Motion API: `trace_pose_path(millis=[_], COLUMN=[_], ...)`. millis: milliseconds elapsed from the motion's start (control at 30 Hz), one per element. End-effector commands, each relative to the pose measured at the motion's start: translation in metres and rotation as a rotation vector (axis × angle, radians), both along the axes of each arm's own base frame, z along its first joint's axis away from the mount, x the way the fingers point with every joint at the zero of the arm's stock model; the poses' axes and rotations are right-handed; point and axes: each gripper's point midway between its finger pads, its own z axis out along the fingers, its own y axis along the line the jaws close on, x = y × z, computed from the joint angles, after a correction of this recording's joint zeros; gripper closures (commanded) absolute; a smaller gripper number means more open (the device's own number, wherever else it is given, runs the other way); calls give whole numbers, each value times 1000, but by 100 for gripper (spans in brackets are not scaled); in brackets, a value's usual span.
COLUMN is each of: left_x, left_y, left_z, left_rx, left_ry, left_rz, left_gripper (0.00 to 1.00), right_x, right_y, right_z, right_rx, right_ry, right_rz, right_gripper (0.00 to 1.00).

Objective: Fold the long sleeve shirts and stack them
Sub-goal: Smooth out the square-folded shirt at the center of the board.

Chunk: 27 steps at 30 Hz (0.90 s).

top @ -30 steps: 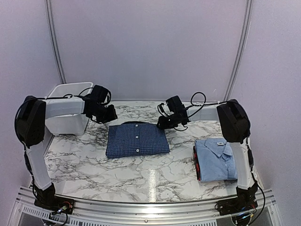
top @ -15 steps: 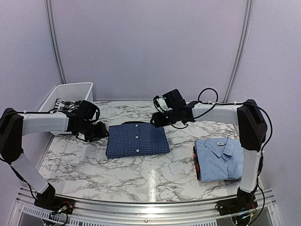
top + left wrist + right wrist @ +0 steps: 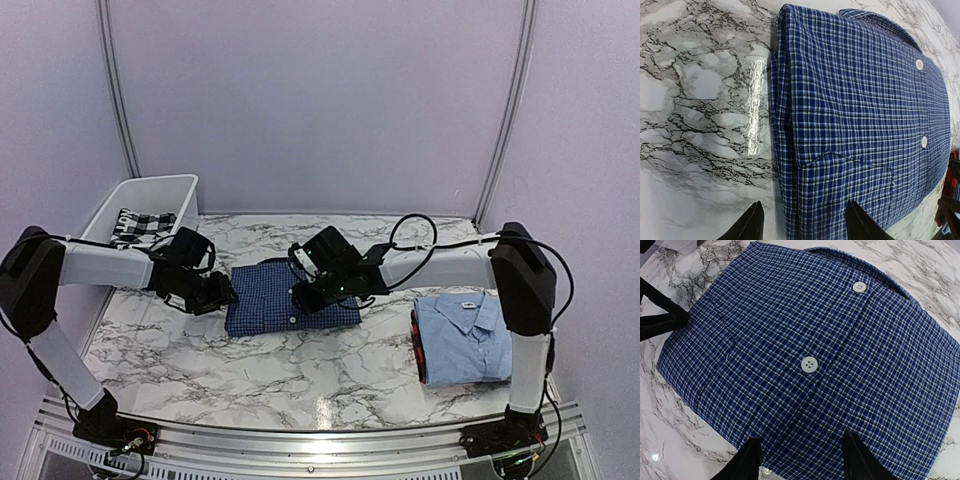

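A folded dark blue checked long sleeve shirt [image 3: 262,296] lies at the middle of the marble table, collar toward the back. My left gripper [image 3: 220,297] stands open at its left edge; in the left wrist view that folded edge [image 3: 790,165] runs between the black fingertips [image 3: 756,222]. My right gripper [image 3: 308,296] hovers open over the shirt's front right part, with its jaws astride the near hem [image 3: 805,440] below a white button [image 3: 809,364]. Neither holds cloth. A folded light blue shirt [image 3: 462,338] with a white neck label rests at the right.
A white bin [image 3: 160,189] at the back left holds a black-and-white checked cloth [image 3: 140,222]. A red edge [image 3: 415,345] shows under the light blue shirt. The left gripper's dark fingers [image 3: 660,317] show at the shirt's left edge in the right wrist view.
Both arms moved to the dark blue shirt: the left down from beside the bin to its left edge, the right up and leftward over its front. Both sets of jaws have opened wider.
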Motion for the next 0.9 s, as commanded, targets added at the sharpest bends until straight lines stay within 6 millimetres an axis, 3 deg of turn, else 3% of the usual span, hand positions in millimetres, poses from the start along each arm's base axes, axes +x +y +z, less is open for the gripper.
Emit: trace_pose_path(millis=[0,267,467,667,867], left_x=[7,4,2,-3,-3], left_y=[-5,-7,-12,-14,-18], left_z=[-12,-29,-37,-45,-47], left_rx=[-4,3,-2,5,-3], left_ry=[11,46,67,91,105], left_rz=[-20,-27,-31,-30,-12], left_gripper=[43,43,49,52,64], right_x=[-1,-2,-5,-5,-4], right_y=[0,-2,-9,-13,-9], right_z=[-11,-37,-56,-54,-38], right_rx=[-43,-128,-180,-190,-159], right_ry=[-4,1,18,14,5], right_rz=[-30,-54,-65,-76,-76], right_gripper=[48,45,44,43,43])
